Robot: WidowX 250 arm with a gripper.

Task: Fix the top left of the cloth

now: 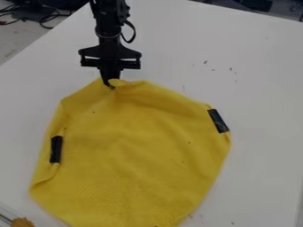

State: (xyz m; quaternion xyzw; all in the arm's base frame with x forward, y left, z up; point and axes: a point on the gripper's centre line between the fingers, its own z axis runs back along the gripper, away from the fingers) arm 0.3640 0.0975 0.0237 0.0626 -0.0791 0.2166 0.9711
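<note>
The black gripper [110, 84] hangs down at the top edge of the yellow cloth, its fingers close together on a pinched bit of fabric. The cloth [136, 150] lies spread over the white table, with small creases running down from the pinch. Its upper left edge slants down from the gripper to a corner near the left. Black tape strips sit on the cloth's left side [56, 149] and upper right side [218, 121]. The fabric right under the fingertips is partly hidden.
The white table [260, 88] surrounds the cloth. At the bottom left corner there is a brownish object [22, 222] beside a clear edge. Dark cables [44, 20] lie beyond the table at the upper left. Small dark marks dot the tabletop.
</note>
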